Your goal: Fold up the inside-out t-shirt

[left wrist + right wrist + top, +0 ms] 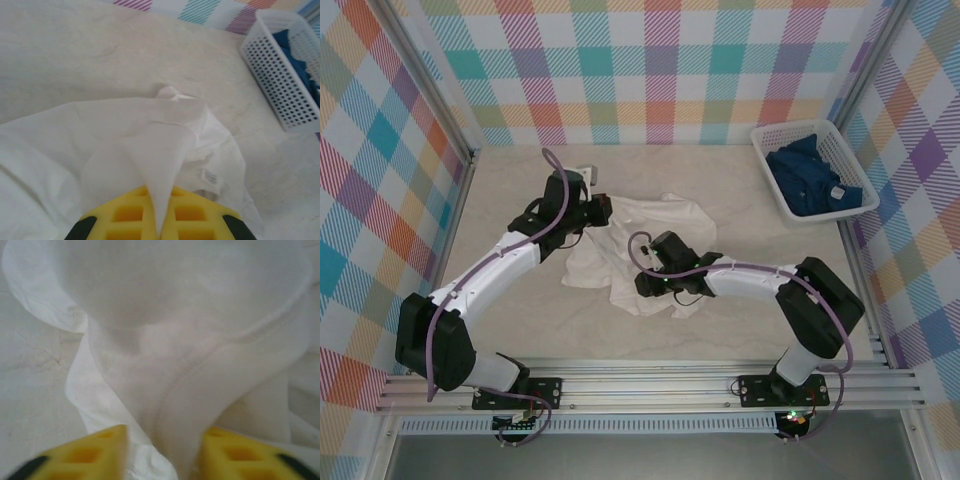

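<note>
White t-shirt point(170, 355) bunches between the gripper point(164, 436) fingers.

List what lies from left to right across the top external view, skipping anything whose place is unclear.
Left arm's black shoulder joint → crumpled white cotton t-shirt → white perforated plastic basket

The shirt point(665, 218) is soft white cloth, dull, with stitched seams. The table point(720, 170) is smooth and pale like stone, not shiny. The basket point(272, 70) is white plastic, full of holes. The rails point(650, 385) are grey metal. The pads point(125, 215) look like dull yellow plastic.
</note>
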You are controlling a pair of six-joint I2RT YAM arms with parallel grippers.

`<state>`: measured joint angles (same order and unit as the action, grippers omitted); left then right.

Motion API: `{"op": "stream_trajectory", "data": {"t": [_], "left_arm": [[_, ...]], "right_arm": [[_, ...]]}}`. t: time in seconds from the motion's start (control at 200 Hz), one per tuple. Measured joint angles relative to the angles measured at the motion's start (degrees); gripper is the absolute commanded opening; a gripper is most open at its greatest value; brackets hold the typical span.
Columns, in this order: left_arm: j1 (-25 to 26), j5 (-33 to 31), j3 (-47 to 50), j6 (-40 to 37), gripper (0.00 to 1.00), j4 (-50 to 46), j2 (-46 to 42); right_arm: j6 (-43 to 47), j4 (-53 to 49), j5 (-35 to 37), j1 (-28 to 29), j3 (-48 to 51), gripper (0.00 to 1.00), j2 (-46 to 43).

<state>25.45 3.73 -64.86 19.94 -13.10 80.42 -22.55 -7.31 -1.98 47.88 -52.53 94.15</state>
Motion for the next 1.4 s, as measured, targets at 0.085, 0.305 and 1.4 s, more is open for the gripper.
{"op": "stream_trajectory", "data": {"t": [0.085,0.305,1.4], "left_arm": [[-1.92,-1.18,0.22,0.28,0.0,-1.46,-1.62],[-6.67,-2.84,-1.05,2.4,0.0,-3.06,-15.76],[-10.19,-13.9,-37.66,-6.78,0.0,-12.0,-4.39]], "right_arm": [[2.82,-2.75,3.02,-0.35,-1.55,0.0,-2.08],[15.82,-10.8,11.06,-7.1,-14.93,0.0,-22.03],[45.81,-7.04,19.67,-13.62,-50.6,0.0,-17.11]]}}
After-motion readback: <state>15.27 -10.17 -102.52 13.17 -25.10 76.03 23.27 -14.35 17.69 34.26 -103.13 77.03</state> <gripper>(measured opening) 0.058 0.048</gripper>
